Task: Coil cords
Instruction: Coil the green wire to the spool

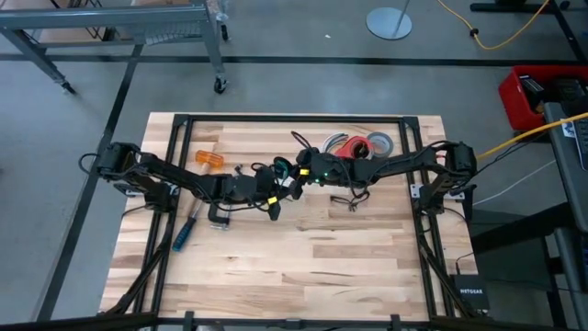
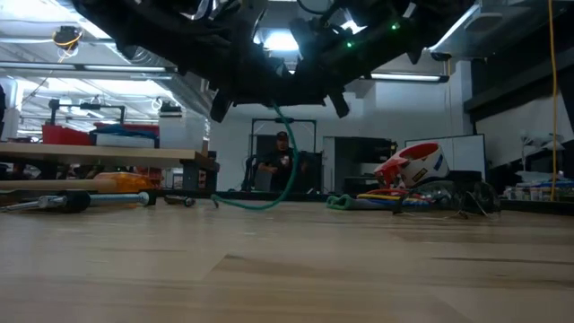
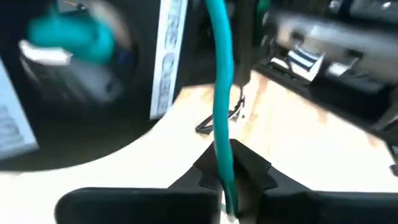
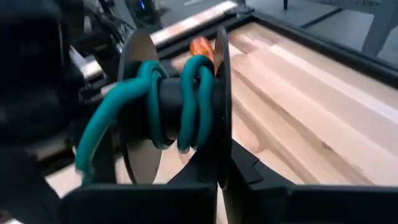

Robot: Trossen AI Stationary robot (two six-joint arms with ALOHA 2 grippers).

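A teal-green cord (image 4: pixel 186 102) is wound in a few turns round the black core of a small spool (image 4: pixel 163 109) with two thin discs. My right gripper (image 4: pixel 221 171) holds this spool above the table's middle (image 1: pixel 292 175). My left gripper (image 3: pixel 227 177) is close beside it (image 1: pixel 278 190), shut on the same cord (image 3: pixel 219 74). In the low view the cord (image 2: pixel 256 205) sags from the grippers in a slack loop down to the table. A thin black cord (image 1: pixel 353 196) lies on the wood under the right arm. My left gripper pinches the teal cord (image 3: pixel 222 158) between its two fingers. The cord runs on beyond the fingers, hanging slack down to the table. My right gripper pinches the rim of one spool disc (image 4: pixel 221 152) between its two fingers. The spool is lifted clear of the table, its axis about level.
Red (image 1: pixel 352 144) and grey (image 1: pixel 380 142) tape rolls lie at the far right of the table. An orange-handled tool (image 1: pixel 209 159), a clamp (image 1: pixel 219 217) and a blue-handled screwdriver (image 1: pixel 184 235) lie on the left. A yellow cable (image 1: pixel 514 37) runs off the table.
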